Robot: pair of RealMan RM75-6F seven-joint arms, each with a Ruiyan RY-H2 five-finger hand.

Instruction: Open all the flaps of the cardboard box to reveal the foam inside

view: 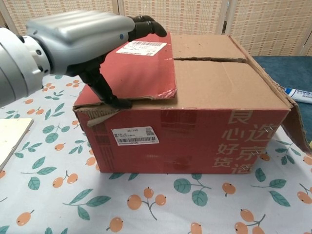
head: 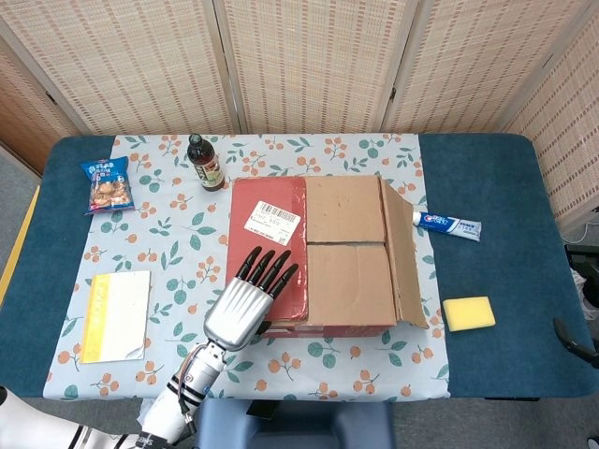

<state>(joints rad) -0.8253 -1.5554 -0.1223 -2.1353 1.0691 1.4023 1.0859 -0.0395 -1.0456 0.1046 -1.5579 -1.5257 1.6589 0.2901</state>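
The cardboard box stands mid-table. Its red left flap, which carries a white label, lies flat on top. Two brown inner flaps lie closed beside it, and the right flap hangs open down the right side. No foam shows. My left hand hovers over the box's near left corner with its fingers stretched over the red flap. Its thumb tip touches that flap's front edge by the corner, gripping nothing. A dark sliver at the right edge may be my right hand; its state is hidden.
A dark bottle stands behind the box, with a snack bag at the far left. Near left lies a yellow-edged booklet. To the right are a toothpaste tube and a yellow sponge.
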